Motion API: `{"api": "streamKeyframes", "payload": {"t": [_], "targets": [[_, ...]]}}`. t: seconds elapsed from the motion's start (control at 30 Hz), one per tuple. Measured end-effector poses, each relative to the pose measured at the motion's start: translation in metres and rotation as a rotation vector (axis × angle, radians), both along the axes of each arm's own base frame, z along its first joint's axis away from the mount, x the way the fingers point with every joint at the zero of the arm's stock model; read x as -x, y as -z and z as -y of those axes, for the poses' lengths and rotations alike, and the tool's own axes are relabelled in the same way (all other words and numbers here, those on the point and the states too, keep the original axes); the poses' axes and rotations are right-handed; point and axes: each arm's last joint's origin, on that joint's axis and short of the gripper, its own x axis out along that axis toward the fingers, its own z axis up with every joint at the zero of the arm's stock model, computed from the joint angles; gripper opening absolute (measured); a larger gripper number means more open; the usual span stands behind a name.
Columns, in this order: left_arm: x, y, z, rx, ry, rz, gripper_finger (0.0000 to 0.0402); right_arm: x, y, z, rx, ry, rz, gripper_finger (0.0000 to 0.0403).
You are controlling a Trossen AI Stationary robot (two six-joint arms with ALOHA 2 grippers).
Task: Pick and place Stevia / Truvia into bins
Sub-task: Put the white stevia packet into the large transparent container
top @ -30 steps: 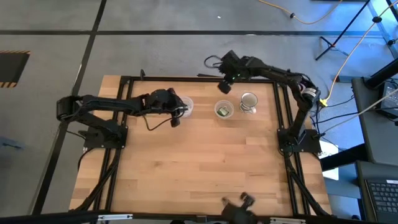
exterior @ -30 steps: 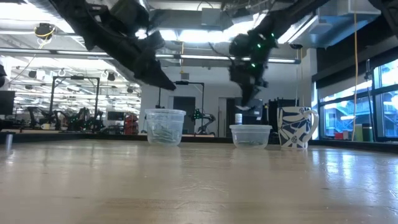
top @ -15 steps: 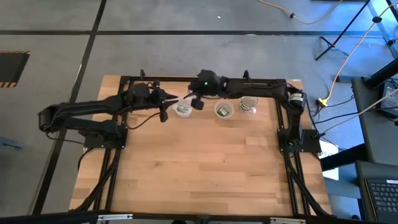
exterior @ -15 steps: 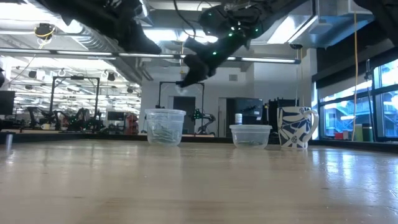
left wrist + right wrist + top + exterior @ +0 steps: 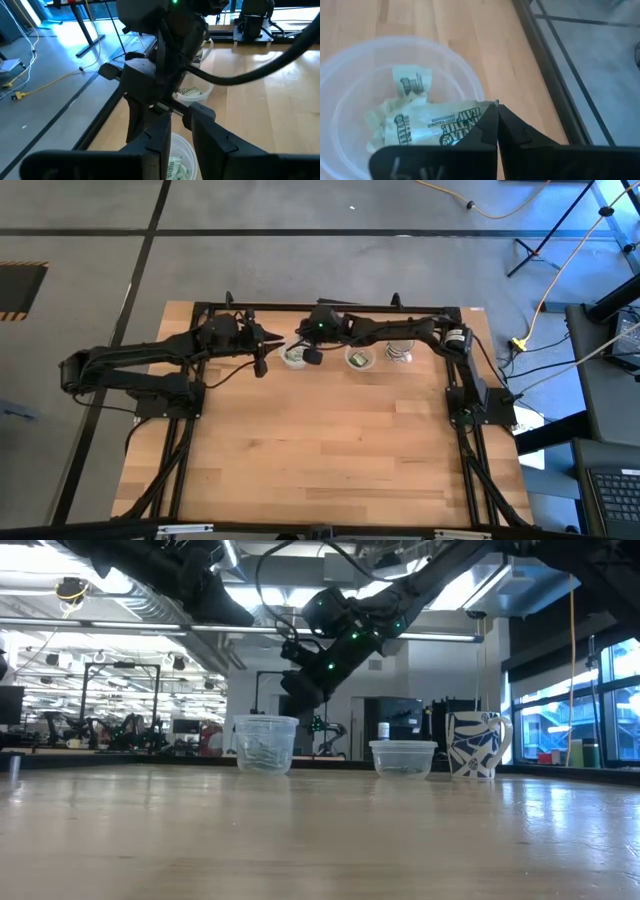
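I am hovering my right pincer (image 5: 496, 120), closed on a sachet (image 5: 447, 123), over the cup (image 5: 294, 357) at twelve o'clock for release; my left pincer (image 5: 176, 131), narrow, is waiting beside it.

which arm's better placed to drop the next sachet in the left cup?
Right. Its end effector hangs directly over the cup, pinching a sachet above those already inside. The left end effector sits beside the cup, holding nothing visible.

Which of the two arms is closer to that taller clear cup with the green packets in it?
Right. The right gripper hangs directly over the taller cup; the left gripper waits just beside it.
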Motion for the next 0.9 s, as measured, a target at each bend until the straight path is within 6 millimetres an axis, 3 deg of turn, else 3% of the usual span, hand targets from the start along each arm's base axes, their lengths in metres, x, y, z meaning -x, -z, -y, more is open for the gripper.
{"api": "streamKeyframes", "payload": {"t": [0.77,0.9], "targets": [[0.0,0.0,0.0,-0.004,-0.006,-0.003,0.0072,-0.008,0.0,-0.026,0.036,-0.092,-0.024,0.0003],[0.0,0.0,0.0,0.012,-0.013,0.004,0.0072,-0.007,0.002,-0.026,0.031,-0.091,-0.043,0.002]]}}
